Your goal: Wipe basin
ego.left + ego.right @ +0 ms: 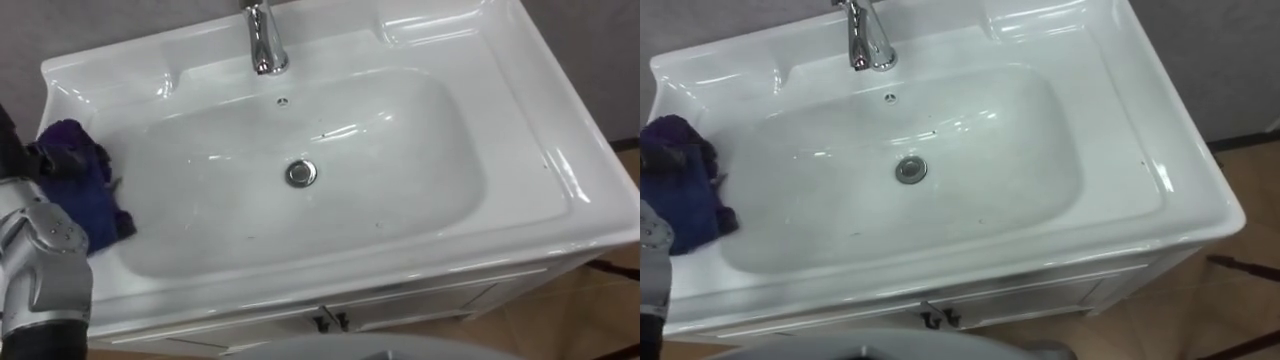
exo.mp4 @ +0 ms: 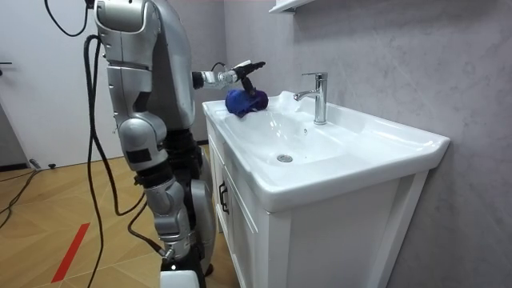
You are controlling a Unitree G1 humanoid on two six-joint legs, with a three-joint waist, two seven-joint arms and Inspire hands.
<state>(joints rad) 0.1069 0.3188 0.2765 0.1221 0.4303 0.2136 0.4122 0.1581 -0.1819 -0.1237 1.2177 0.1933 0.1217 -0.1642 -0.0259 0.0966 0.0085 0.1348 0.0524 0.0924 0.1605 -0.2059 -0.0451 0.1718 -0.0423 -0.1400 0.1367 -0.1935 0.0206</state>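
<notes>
Left eye view: a white ceramic rectangular basin (image 1: pixel 520 120) is seen from above. A chrome tap (image 1: pixel 265 40) stands at the middle of the back rim. A small overflow hole (image 1: pixel 283 101) sits in the bowl wall just below the tap. A round chrome drain (image 1: pixel 301 173) lies at the centre of the bowl floor.

A crumpled dark blue cloth (image 1: pixel 88 195) lies on the basin's left rim, its lower edge hanging over the bowl's left slope. The robot's left arm enters from the lower left, and dark parts of its hand lie over the upper part of the cloth.

Room view: the robot stands upright at the front of a white vanity cabinet (image 2: pixel 336 240) that carries the basin, facing the grey wall behind it. The left hand (image 2: pixel 240 74) is stretched over the far end of the basin, just above the cloth. Its fingers are open, not closed round the cloth. Two dark handles (image 1: pixel 328 322) show on the cabinet doors below the front rim.
</notes>
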